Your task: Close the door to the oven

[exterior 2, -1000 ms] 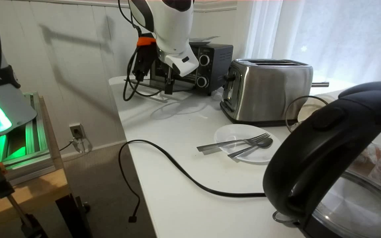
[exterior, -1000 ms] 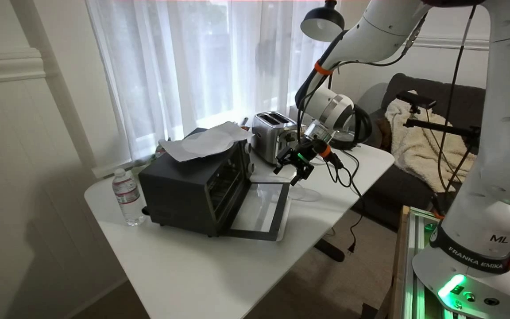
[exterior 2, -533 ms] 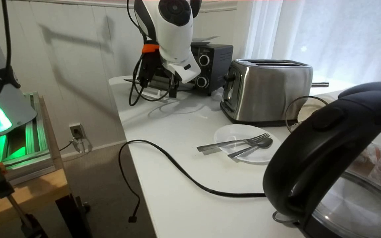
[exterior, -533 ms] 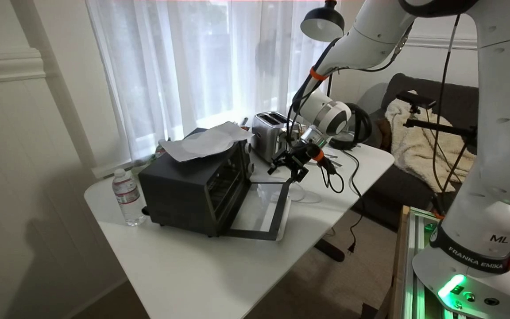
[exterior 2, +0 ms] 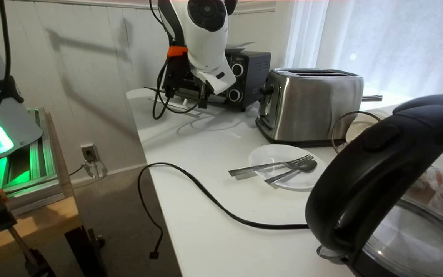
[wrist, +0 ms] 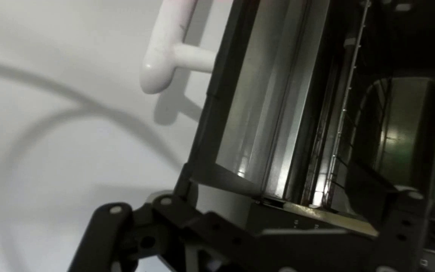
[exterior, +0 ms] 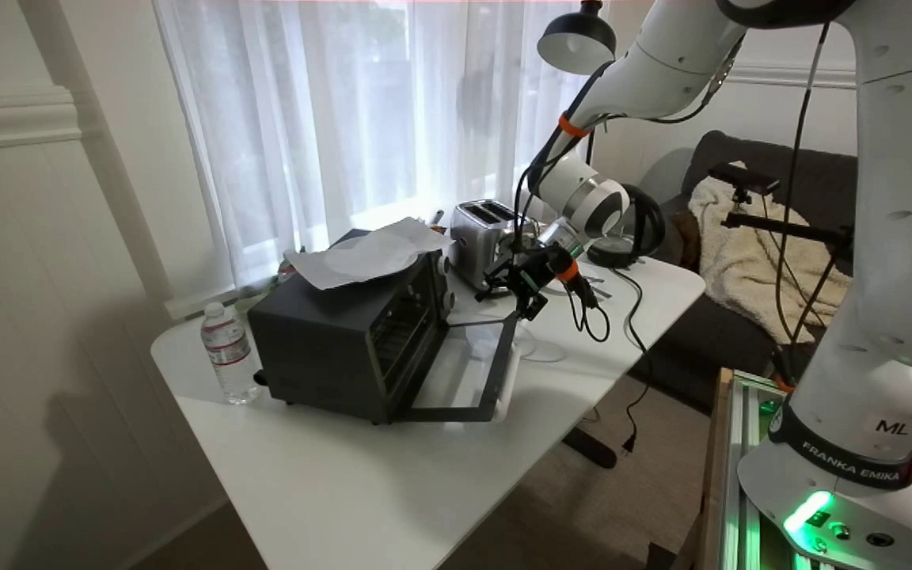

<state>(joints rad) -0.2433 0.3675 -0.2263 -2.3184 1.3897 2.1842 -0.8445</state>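
Observation:
The oven is a black box with its front open; its controls also show in an exterior view. The door is hinged down at the front and tilted slightly up, its outer edge above the table. Its dark frame and white handle show in the wrist view. My gripper is open, with nothing held. In the wrist view its fingers are spread; one is at the outer corner of the door frame and seems to touch it, the other is toward the oven cavity.
White paper lies on the oven. The silver toaster stands beside it. A water bottle stands at the oven's far side. A plate with cutlery, a kettle handle and a cord are on the table.
My gripper has moved down to the door's outer corner, then slightly up. The outer edge of the door has risen a little from its lower, flatter position.

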